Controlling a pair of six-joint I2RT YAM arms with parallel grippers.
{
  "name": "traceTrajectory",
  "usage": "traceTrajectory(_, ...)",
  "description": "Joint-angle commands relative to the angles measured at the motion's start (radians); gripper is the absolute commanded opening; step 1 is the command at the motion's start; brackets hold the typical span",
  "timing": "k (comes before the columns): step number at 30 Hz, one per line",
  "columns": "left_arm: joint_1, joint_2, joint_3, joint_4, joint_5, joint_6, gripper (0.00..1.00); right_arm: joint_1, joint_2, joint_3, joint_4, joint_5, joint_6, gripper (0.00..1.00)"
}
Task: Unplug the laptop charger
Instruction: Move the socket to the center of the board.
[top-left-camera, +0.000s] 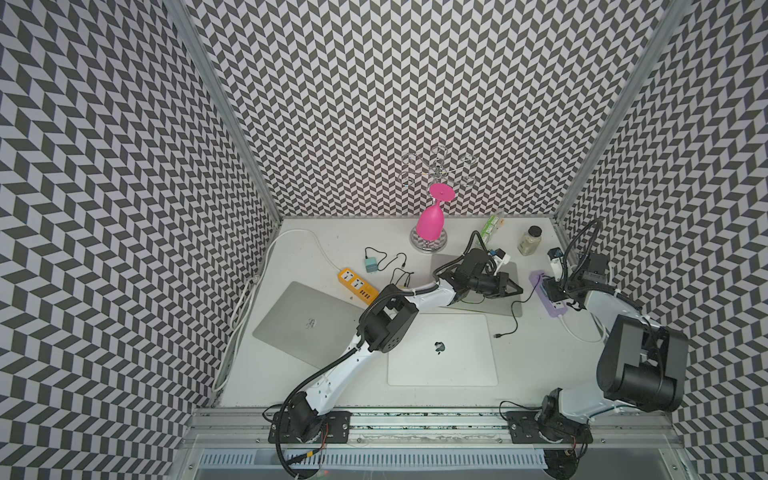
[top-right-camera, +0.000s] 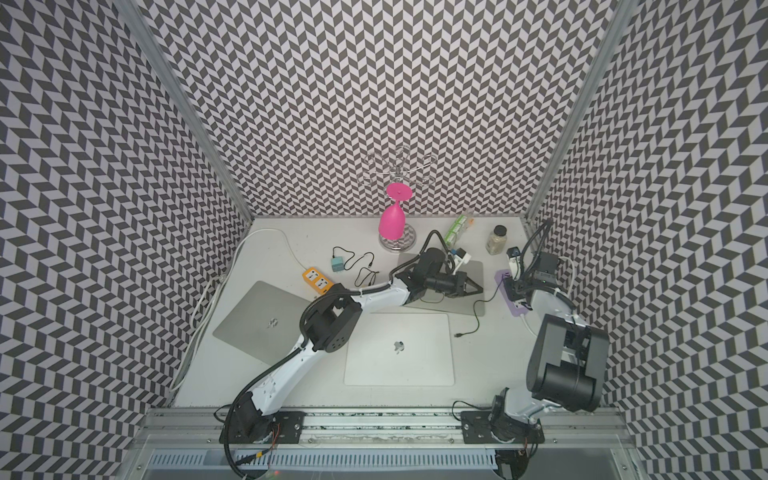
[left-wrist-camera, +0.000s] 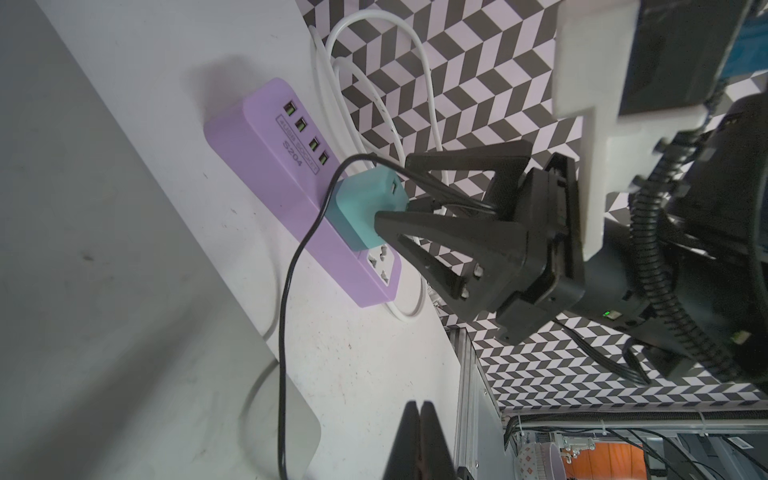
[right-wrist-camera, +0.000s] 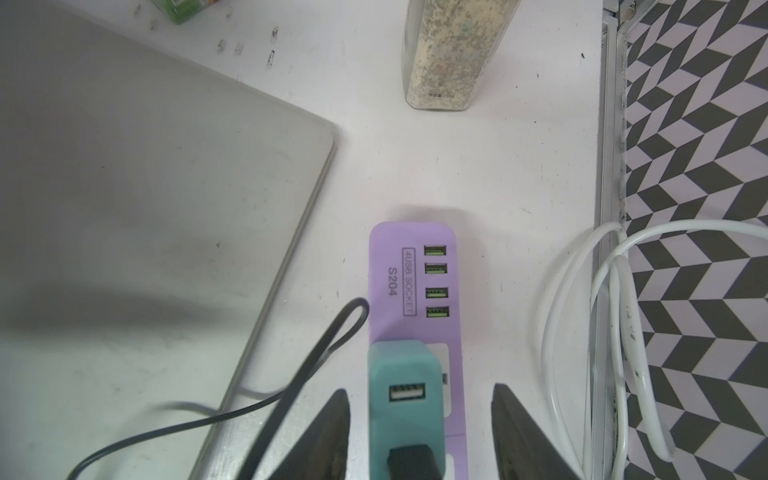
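Note:
The teal laptop charger (right-wrist-camera: 401, 399) stands plugged into a purple power strip (right-wrist-camera: 411, 282) at the table's right side, and the left wrist view shows this charger (left-wrist-camera: 365, 208) too. A black cable (right-wrist-camera: 316, 357) leaves its top. My right gripper (right-wrist-camera: 419, 390) straddles the charger, open, with one finger close to it and a wider gap at the other. In both top views the right gripper (top-left-camera: 552, 291) hides the charger. My left gripper (left-wrist-camera: 419, 405) is shut on nothing and hangs above the grey laptop's (top-left-camera: 511, 270) right edge.
The black cable's free end (top-left-camera: 496, 335) lies by a white Apple laptop (top-left-camera: 440, 349). A third laptop (top-left-camera: 303, 320), an orange power strip (top-left-camera: 357, 284) and another small charger (top-left-camera: 370, 264) sit left. A spice jar (right-wrist-camera: 449, 54) and white cord loops (right-wrist-camera: 602, 291) flank the purple strip.

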Motion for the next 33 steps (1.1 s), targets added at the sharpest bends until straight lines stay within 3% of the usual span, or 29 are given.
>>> traceTrajectory(1, -0.007, 0.022, 0.039, 0.034, 0.013, -0.022, 0.00, -0.003, 0.025, 0.014, 0.044, -0.004, -0.024, 0.47)
traceTrajectory(7, -0.006, 0.039, 0.051, 0.034, 0.011, -0.031, 0.00, 0.002, 0.043, 0.024, 0.035, -0.011, -0.030, 0.53)
traceTrajectory(13, -0.007, 0.038, 0.053, 0.031, 0.005, -0.028, 0.00, 0.002, 0.045, 0.035, 0.028, -0.019, -0.037, 0.27)
traceTrajectory(15, -0.006, 0.043, 0.059, 0.031, 0.005, -0.029, 0.00, 0.004, 0.044, 0.034, 0.017, -0.030, -0.051, 0.22)
traceTrajectory(22, -0.006, 0.107, 0.162, -0.008, -0.008, -0.046, 0.00, 0.038, 0.011, -0.026, -0.034, -0.036, -0.139, 0.19)
traceTrajectory(33, -0.004, 0.183, 0.285, 0.003, -0.075, -0.097, 0.00, 0.037, -0.013, -0.048, -0.086, -0.152, -0.115, 0.18)
